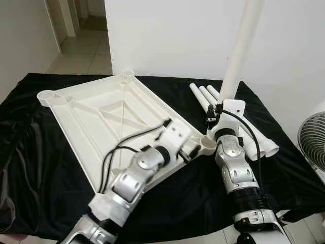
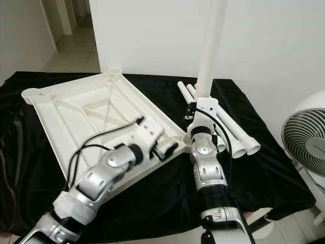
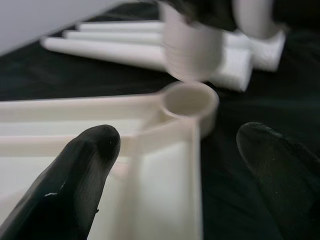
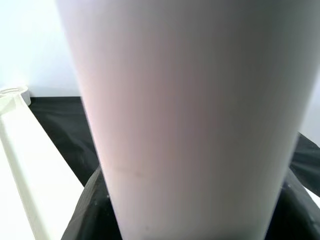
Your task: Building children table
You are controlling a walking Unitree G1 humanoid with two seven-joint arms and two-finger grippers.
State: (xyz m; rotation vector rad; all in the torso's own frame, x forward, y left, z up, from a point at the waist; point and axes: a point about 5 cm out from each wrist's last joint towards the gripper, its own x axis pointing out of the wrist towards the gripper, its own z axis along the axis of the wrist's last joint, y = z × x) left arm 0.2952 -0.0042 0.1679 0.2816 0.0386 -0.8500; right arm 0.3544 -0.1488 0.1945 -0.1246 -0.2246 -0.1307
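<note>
A white plastic tabletop [image 1: 101,114] lies upside down on a black cloth [image 1: 30,168], its ribbed underside up and a round leg socket at each corner. The right gripper [image 1: 219,113] is clamped around a long white table leg [image 1: 238,48], holding it upright with a slight lean; the leg rises past the top of the head views. In the left wrist view its threaded lower end [image 3: 192,52] hangs just above the near-right corner socket [image 3: 190,102], with a small gap between the two. In the right wrist view the leg's smooth white surface [image 4: 190,115] sits close against the camera, with black finger material at both lower edges. The left gripper [image 2: 165,146] is moving over the tabletop's near edge, just beside that same socket; its two black fingers [image 3: 75,175] are spread apart and grasp nothing, one lying over the tabletop and the other over the cloth. Three more white legs [image 2: 231,129] lie side by side on the cloth behind and to the right of the held leg, their wide ends toward the robot. A white fan [image 2: 304,140] stands at the right, beyond the cloth's edge. A tiled hallway floor [image 1: 84,48] shows at the upper left.
</note>
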